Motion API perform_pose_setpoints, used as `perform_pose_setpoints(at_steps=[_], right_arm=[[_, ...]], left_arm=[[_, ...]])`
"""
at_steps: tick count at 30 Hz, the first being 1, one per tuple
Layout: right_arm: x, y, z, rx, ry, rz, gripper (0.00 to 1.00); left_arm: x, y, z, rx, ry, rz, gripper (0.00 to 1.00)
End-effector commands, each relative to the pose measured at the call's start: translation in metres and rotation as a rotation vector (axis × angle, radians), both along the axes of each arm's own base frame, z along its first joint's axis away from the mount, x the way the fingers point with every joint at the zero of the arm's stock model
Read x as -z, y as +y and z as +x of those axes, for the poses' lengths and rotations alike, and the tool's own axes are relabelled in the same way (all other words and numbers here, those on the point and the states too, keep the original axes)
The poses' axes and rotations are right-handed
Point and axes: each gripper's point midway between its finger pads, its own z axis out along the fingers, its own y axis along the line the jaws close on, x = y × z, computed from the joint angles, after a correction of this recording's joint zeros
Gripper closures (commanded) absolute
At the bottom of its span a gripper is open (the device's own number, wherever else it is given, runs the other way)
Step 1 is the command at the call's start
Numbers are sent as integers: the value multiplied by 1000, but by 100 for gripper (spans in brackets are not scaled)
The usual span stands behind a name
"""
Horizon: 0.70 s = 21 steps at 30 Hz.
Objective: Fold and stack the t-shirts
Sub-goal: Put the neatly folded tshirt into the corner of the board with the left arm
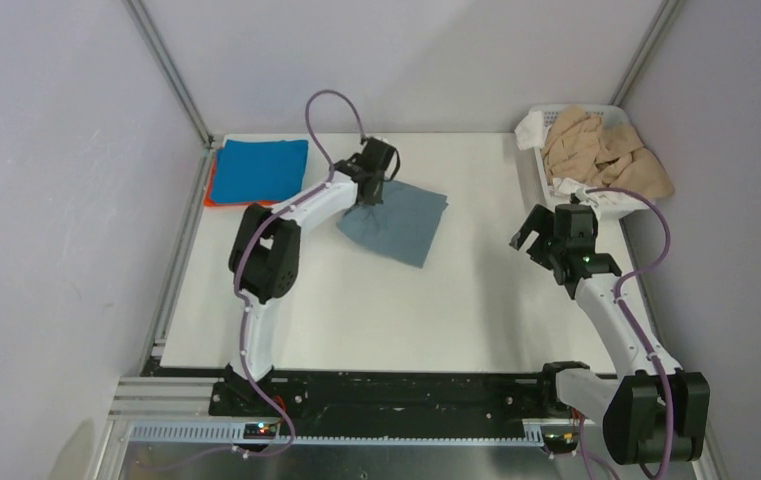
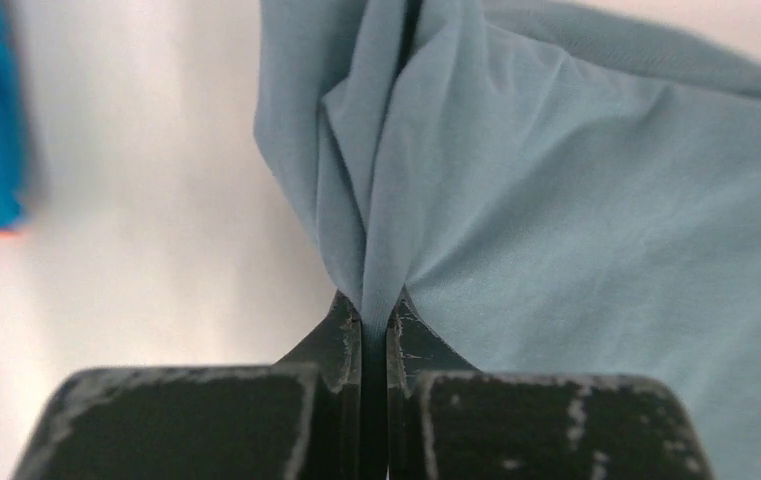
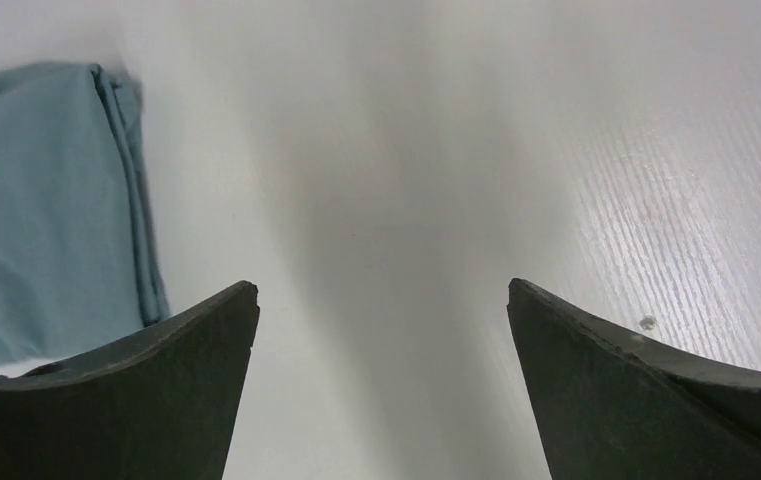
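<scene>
A folded grey-blue t-shirt (image 1: 398,222) lies on the white table at the middle back. My left gripper (image 1: 372,196) is shut on its left edge; in the left wrist view the cloth (image 2: 556,200) bunches into the closed jaws (image 2: 374,312). A folded bright blue t-shirt (image 1: 258,168) lies on an orange one (image 1: 209,196) at the back left. Tan t-shirts (image 1: 601,150) and a white one (image 1: 531,128) fill the basket at the back right. My right gripper (image 1: 528,240) is open and empty over the bare table, right of the grey-blue shirt (image 3: 46,200).
The white slatted basket (image 1: 541,175) stands against the right wall. Metal frame rails run along the left edge (image 1: 181,250) and back corners. Grey walls close in the table on three sides. Purple cables loop off both arms.
</scene>
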Motion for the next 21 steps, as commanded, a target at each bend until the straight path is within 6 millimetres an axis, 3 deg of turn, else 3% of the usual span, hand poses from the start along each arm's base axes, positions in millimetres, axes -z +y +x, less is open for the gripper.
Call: perform_pose_setpoints(at_steps=[1, 6, 12, 21], right_arm=[[-7, 4, 7, -26, -40, -31, 1], [-10, 1, 6, -18, -51, -57, 1], [-14, -9, 2, 14, -56, -104, 1], [-4, -18, 3, 37, -17, -153, 1]], left_arm=[[-69, 34, 56, 23, -199, 178, 100], [-111, 65, 94, 26, -288, 299, 100], [-140, 100, 133, 115, -341, 202, 100], [-175, 153, 151, 53, -415, 280, 100]])
